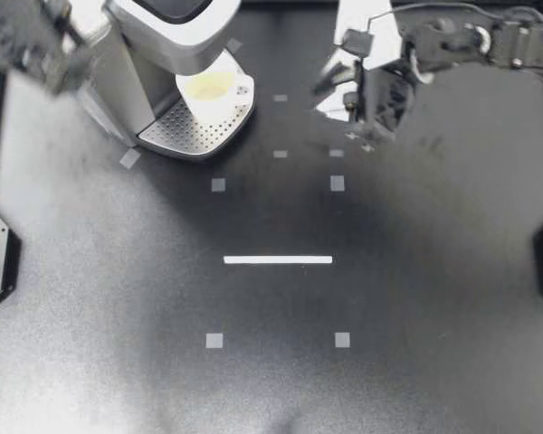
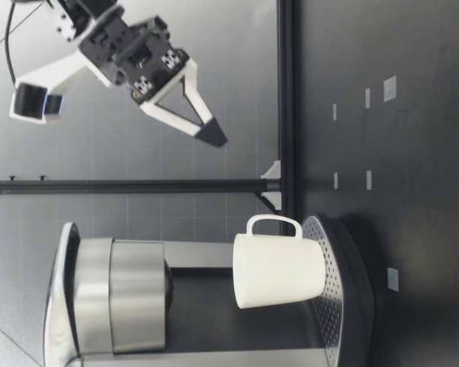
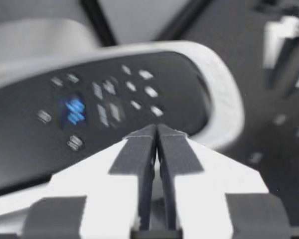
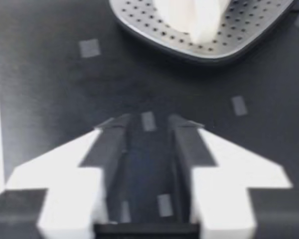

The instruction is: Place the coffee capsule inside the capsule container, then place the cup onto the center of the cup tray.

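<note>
The white cup [image 1: 215,90] stands upright on the perforated cup tray [image 1: 195,131] of the coffee machine [image 1: 136,63], under its head. The low view shows the cup [image 2: 279,271] on the tray [image 2: 333,306], handle toward the gripper [image 2: 213,136] that hangs high above the table. My left gripper [image 1: 68,72] is beside the machine; in the left wrist view it [image 3: 157,130] is shut and empty over the button panel [image 3: 104,104]. My right gripper [image 1: 337,95] is to the right of the machine; it [image 4: 148,124] is open and empty, with cup [image 4: 199,15] and tray [image 4: 189,37] ahead. No capsule shows.
A white tape line [image 1: 278,259] lies mid-table, with small grey tape squares [image 1: 218,184] around it. Arm bases sit at both side edges of the table. A black frame bar [image 2: 287,99] runs behind the table in the low view.
</note>
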### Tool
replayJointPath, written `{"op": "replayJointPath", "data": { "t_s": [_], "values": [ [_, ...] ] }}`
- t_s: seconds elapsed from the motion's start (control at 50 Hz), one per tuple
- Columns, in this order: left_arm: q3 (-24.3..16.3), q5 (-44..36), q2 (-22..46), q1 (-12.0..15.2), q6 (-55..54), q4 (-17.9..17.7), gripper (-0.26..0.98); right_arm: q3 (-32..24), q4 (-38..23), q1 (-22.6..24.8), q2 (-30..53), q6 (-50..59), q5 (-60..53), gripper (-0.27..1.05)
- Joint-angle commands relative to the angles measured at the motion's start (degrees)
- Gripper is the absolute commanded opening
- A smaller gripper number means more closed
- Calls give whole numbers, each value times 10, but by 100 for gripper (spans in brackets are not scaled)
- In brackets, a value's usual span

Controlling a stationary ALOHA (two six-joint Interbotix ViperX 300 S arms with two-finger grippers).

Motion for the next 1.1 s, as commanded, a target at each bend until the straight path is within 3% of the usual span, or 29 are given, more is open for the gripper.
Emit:
{"op": "replayJointPath", "data": {
  "t_s": [0.0,0.1,0.2,0.34,0.58,1.08],
  "values": [
    [-53,25,17,15,23,-9,13,-1,10,11,-22,-1,-4,31],
    [-93,54,44,37,67,-40,13,4,12,17,-24,-1,-3,30],
    [-127,77,74,60,121,-95,13,6,12,21,-25,-2,-3,30],
    [-151,91,105,93,172,-146,13,6,12,25,-27,-3,-4,30],
    [-157,90,128,129,193,-155,13,9,12,33,-27,-3,-4,30],
    [-154,87,151,134,202,-153,13,10,12,33,-23,-4,-4,30]
  ]
}}
